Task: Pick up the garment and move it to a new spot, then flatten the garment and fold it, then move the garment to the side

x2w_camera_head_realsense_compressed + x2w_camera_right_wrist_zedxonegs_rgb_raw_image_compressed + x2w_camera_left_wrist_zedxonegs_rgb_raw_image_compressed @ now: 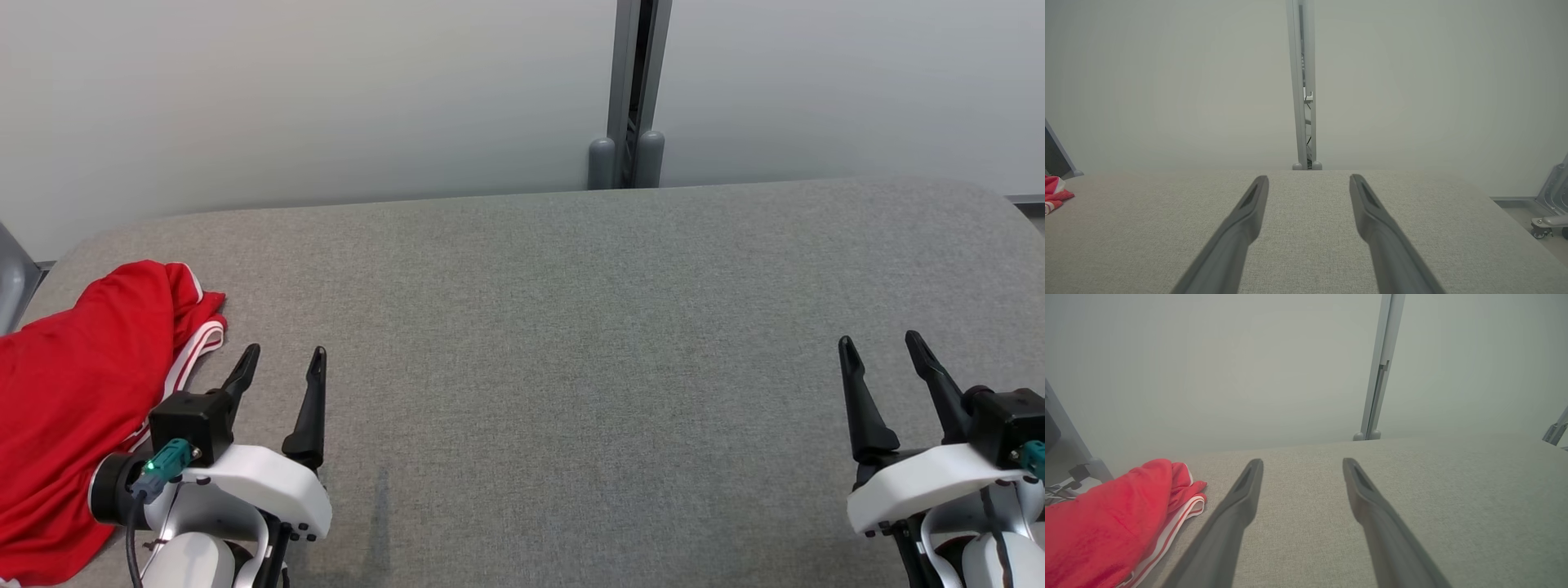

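Red garment (pixel 69 384) on grey table (pixel 531 343)

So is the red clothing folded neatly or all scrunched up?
Scrunched up: the red garment lies in a rumpled heap on the grey table.

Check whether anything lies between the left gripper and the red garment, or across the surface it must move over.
Nothing visible does. The red garment lies bunched beside the left gripper, whose jaws stand open. The grey surface beyond, toward the right gripper, carries no other object.
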Robot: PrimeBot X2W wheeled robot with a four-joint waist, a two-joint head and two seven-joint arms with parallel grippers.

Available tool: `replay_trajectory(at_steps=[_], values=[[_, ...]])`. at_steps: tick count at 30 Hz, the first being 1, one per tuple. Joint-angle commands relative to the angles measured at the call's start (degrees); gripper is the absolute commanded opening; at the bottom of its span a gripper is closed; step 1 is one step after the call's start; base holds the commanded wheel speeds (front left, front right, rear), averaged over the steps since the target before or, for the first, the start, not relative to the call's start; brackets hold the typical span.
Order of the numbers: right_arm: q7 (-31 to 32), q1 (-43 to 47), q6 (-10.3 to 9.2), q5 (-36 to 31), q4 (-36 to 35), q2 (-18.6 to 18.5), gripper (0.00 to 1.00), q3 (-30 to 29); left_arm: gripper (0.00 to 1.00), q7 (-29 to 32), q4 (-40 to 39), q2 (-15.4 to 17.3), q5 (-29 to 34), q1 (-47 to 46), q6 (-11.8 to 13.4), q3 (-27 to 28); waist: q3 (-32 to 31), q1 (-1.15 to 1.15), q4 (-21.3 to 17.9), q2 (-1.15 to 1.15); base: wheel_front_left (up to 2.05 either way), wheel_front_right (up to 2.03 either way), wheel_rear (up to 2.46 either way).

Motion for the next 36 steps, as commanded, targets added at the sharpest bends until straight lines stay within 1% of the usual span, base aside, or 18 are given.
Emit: replay_trajectory(at_steps=[1, 9, 19, 30, 33, 36], values=[[-0.4, 0.7, 0.10, -1.0, -0.5, -0.1, 1.00, 0.1, 1.00, 0.1, 0.0, 0.4, 0.8, 0.3, 0.4, 0.2, 0.0, 0.00, 0.0, 0.00, 0.00, 0.00, 0.00], [-0.5, 1.4, 0.10, -3.2, -1.5, 0.3, 1.00, -0.1, 1.00, 1.0, 0.0, 0.9, 2.9, 0.2, 0.8, -0.1, 0.1, 0.00, 0.0, 0.00, 0.00, 0.00, 0.00], [0.4, 1.5, 0.10, -1.3, -1.3, 0.7, 1.00, -1.5, 1.00, 0.6, 0.3, 0.7, 1.5, 0.0, 0.8, -0.2, 0.0, 0.00, 0.0, 0.00, 0.00, 0.00, 0.00], [0.9, 1.6, 0.10, -1.2, -1.9, 0.9, 1.00, -1.8, 1.00, 0.5, 0.4, 1.0, 1.1, -0.6, 1.1, -0.6, 0.1, 0.00, 0.1, 0.00, 0.00, 0.00, 0.00], [1.1, 1.7, 0.09, -1.0, -2.2, 0.9, 1.00, -2.0, 1.00, 0.2, 0.4, 0.9, 1.1, -0.9, 1.1, -0.8, 0.0, 0.00, 0.6, 0.00, 0.00, 0.00, 0.00], [1.2, 2.0, 0.09, -0.1, -2.6, 0.9, 1.00, -2.3, 1.00, -0.4, 0.2, 0.6, 1.0, -1.4, 1.3, -0.9, 0.2, 0.00, 1.9, 0.00, 0.00, 0.00, 0.00]])
